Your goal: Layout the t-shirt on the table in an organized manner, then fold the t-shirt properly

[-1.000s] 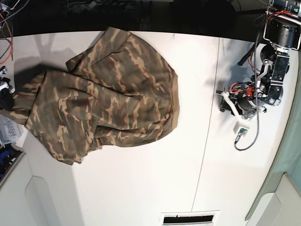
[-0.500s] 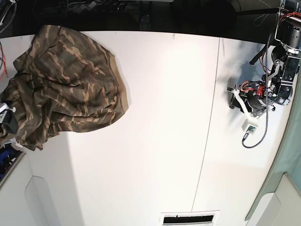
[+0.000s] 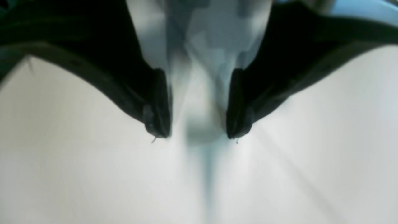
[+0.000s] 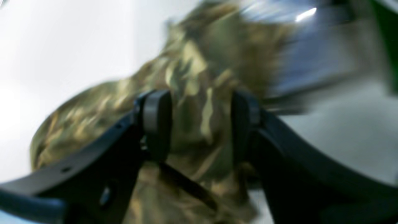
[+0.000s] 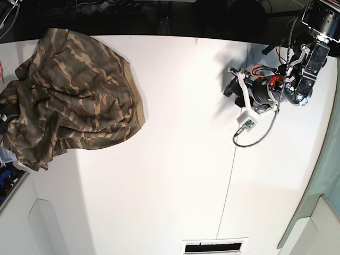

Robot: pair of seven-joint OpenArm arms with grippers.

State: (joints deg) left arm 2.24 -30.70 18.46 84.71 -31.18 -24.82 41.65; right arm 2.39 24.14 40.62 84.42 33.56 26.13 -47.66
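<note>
No containers in view. The t-shirt (image 5: 71, 98) sits bunched in the upper left of the base frame, on the table (image 5: 175, 175), its left part draped past the table edge. Right gripper (image 4: 200, 124): jaws spread wide, camo cloth seen between them, blurred, can't tell if it touches the pads. Left gripper (image 3: 199, 124): jaws spread, nothing between them, over bare table at upper right of the base frame, well apart from the shirt, near the dark seam (image 5: 228, 180).

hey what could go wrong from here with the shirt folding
The t-shirt lies bunched at the table edge and partly over it, so it could slide off. The right gripper is open with cloth between its pads; closing may pinch several layers. The left gripper is far from the shirt.
</note>
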